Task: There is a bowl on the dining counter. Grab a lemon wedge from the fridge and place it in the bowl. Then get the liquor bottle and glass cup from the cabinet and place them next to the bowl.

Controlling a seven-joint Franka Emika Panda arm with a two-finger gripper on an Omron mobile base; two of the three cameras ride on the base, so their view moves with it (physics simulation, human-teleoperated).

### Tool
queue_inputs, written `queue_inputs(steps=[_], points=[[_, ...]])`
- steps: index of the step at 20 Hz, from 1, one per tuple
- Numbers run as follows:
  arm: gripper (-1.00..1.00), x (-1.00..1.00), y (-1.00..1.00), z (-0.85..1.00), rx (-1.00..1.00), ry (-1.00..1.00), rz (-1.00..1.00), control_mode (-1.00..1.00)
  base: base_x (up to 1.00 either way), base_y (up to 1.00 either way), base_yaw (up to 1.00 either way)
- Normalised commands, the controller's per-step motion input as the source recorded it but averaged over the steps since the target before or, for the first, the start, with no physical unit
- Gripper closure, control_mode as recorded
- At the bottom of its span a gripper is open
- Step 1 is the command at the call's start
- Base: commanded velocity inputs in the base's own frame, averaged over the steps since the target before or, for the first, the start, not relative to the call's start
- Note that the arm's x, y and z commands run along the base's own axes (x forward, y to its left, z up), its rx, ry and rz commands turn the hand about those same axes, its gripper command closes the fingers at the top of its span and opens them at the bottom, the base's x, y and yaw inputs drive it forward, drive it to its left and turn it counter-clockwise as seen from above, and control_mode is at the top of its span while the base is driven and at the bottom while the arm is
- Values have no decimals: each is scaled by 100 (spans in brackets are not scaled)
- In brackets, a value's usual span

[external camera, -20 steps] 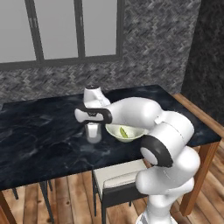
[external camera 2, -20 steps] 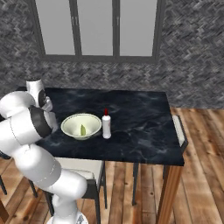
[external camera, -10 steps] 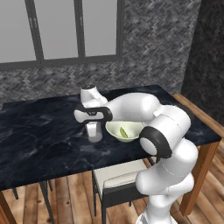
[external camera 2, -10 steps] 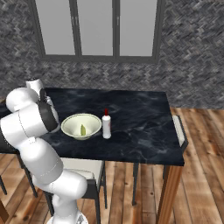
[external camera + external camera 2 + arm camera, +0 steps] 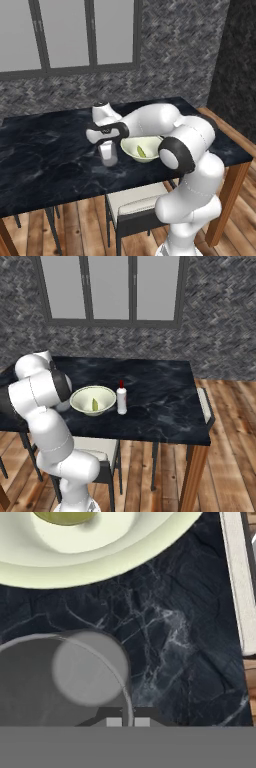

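Hand view: the glass cup was seen from above, directly below the gripper, standing on the dining counter. How far apart the fingers were set could not be told. Beyond the fingers, past the cup, the bowl was placed, with the lemon wedge lying inside. The liquor bottle was stood just beside the bowl's far side.
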Motion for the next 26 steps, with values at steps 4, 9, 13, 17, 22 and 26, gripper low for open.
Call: queue_inputs(steps=[4,9,13,17,22,26], points=[[100,6,0,-25,0,6,0,-100,0,0,0],[100,10,0,-18,0,4,0,-100,0,0,0],[100,7,0,-15,0,0,0,-100,0,0,0],[100,0,0,-12,0,0,0,-100,0,0,0],[-100,0,0,-2,0,0,0,-100,0,0,0],[-100,0,0,0,0,0,0,-100,0,0,0]])
